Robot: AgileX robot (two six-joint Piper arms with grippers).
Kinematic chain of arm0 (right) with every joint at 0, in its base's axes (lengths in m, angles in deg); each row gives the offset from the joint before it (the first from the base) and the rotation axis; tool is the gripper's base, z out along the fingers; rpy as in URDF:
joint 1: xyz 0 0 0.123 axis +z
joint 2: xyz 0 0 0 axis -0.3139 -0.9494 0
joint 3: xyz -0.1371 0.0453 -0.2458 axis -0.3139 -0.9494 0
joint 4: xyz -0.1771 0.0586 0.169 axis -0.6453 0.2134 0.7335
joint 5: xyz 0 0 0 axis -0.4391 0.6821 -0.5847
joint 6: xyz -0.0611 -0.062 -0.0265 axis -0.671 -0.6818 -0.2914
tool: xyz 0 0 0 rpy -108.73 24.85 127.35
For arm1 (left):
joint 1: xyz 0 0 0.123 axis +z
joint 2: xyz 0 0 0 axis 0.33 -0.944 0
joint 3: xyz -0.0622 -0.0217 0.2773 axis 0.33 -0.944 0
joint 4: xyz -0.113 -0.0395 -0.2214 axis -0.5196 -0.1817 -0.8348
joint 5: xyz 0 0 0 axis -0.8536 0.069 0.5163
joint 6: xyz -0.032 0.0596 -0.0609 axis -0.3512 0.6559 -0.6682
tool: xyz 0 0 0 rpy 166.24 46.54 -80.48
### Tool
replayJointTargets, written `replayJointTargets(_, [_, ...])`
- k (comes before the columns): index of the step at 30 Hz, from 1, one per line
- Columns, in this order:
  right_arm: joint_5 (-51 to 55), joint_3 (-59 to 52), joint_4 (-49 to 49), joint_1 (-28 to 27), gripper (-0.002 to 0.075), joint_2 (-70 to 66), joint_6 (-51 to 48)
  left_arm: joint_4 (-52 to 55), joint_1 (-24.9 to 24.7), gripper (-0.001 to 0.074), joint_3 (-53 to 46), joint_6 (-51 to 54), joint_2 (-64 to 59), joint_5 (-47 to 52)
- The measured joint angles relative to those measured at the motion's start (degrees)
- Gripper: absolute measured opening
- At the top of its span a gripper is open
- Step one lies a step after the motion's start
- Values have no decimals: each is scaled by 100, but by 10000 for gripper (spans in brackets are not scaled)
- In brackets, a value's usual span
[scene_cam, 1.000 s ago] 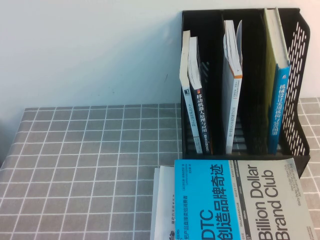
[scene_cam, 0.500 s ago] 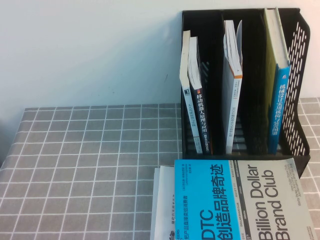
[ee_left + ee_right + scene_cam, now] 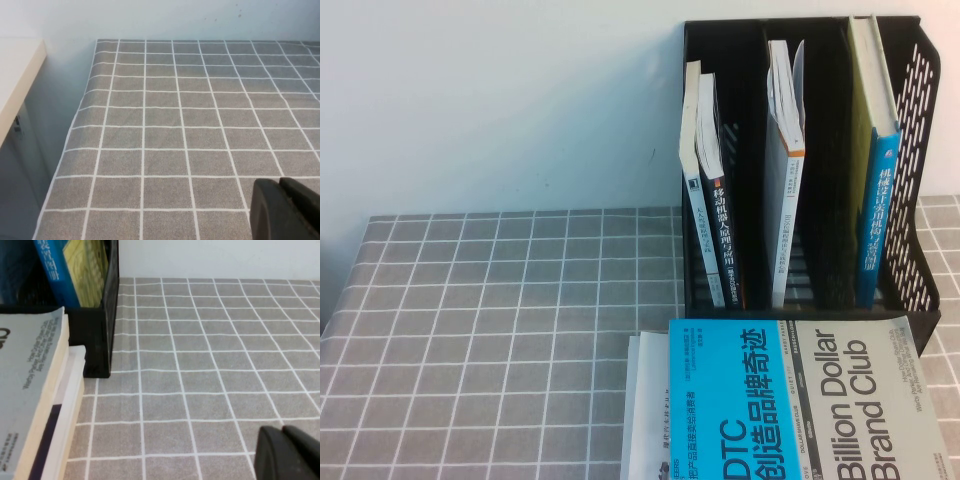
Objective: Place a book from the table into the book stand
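**Lying flat: book on stack**

Book (image 3: 800,400) atop a stack on the table (image 3: 510,330), just before the book stand (image 3: 810,170). Left gripper (image 3: 285,210) and right gripper (image 3: 287,452) low over bare cloth, fingers together, holding nothing.
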Motion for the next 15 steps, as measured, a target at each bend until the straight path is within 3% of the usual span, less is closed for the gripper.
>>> replayJointTargets(5, [-818, -36, 0, 0, -3, 0, 0, 26, 0, -3, -23, 0, 0, -448])
replayJointTargets(10, [-2795, -36, -13, 0, -3, 0, 0, 98, 0, -3, -23, 41, 0, -2015])
replayJointTargets(15, [-4090, -36, -13, 0, -3, 0, 0, 98, 0, -3, -23, 12, 0, -3419])
